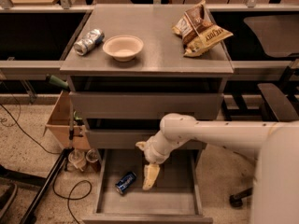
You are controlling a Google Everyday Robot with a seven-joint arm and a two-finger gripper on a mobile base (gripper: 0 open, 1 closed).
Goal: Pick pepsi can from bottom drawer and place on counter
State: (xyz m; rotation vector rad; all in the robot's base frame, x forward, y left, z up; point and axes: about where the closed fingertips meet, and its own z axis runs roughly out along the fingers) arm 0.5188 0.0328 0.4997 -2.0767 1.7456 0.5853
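Note:
The pepsi can (125, 182), dark blue with silver ends, lies on its side on the floor of the open bottom drawer (173, 199), at its left side. My gripper (150, 177) points down into the drawer, just right of the can and apart from it, holding nothing. The white arm reaches in from the right, in front of the middle drawer. The counter (154, 55) is the grey cabinet top above.
On the counter lie a silver can (88, 41) at the left, a pale bowl (123, 47) beside it and a chip bag (200, 28) at the right. A cardboard box (60, 122) and cables sit on the floor to the left. A chair stands to the right.

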